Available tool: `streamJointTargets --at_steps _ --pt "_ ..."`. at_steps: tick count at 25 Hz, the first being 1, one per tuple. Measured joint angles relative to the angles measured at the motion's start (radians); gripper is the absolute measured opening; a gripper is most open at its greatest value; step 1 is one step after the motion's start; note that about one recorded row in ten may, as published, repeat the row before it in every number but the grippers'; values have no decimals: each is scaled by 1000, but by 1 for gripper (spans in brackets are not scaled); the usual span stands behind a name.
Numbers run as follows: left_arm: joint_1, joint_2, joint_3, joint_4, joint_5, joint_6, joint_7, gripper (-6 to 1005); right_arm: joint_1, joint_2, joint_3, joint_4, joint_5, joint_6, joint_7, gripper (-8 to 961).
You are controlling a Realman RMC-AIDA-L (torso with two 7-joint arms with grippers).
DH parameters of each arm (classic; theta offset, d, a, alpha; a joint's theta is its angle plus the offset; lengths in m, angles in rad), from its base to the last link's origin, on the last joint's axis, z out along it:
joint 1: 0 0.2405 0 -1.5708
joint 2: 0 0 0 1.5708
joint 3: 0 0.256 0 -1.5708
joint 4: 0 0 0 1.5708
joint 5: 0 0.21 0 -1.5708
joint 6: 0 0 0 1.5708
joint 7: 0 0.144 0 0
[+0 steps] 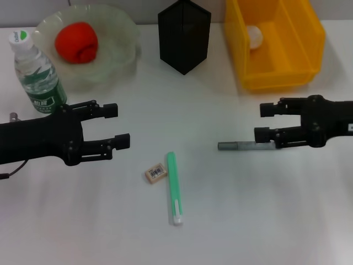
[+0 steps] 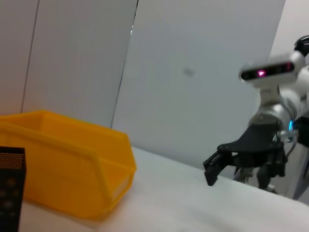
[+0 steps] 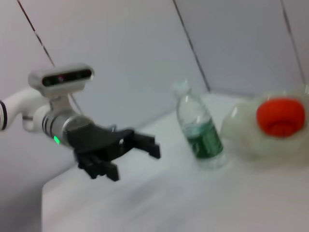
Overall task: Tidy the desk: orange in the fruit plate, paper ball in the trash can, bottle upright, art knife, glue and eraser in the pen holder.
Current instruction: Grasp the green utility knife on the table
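Left claw (image 1: 113, 126) and right claw (image 1: 266, 122) both spread, empty, open surface (image 1: 248, 210) between. Orange (image 1: 76, 42) in fruit plate (image 1: 118, 27); paper ball (image 1: 254, 36) in trash can (image 1: 276, 77).

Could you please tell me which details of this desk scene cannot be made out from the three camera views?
- Pen holder: its inside is dark in the head view, so any contents are hidden.
- Grey stick: one end is covered by the right gripper; contact is unclear.
- Eraser: label print too small to read.
- White object in the trash can: partly hidden by the bin wall.
- Bottle: base hidden behind the left gripper arm.
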Motion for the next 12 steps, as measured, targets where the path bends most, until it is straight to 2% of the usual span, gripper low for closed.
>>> streamJointTargets --at_steps 3,4,7,8,9,10,12 --pt "3 -3 0 -4 0 -13 27 793 15 7 -92 -126 -32 0 171 809" --pt "3 -5 1 -4 0 -15 30 793 36 7 -149 -197 -64 -1 282 809" --pt "3 -5 1 -5 1 -20 34 792 72 5 -187 -237 -105 -2 387 809" --pt "3 -5 1 -5 1 -20 34 792 96 2 -204 -246 -132 -2 451 809" --pt "4 -6 -2 -5 2 -23 41 792 160 -4 -234 -248 -190 -8 581 809" --pt "4 -6 -4 -5 2 -24 43 792 160 -4 -234 -248 -190 -8 581 809" --pt "4 -8 -6 -4 2 -26 45 792 226 -5 -249 -239 -259 -18 675 809"
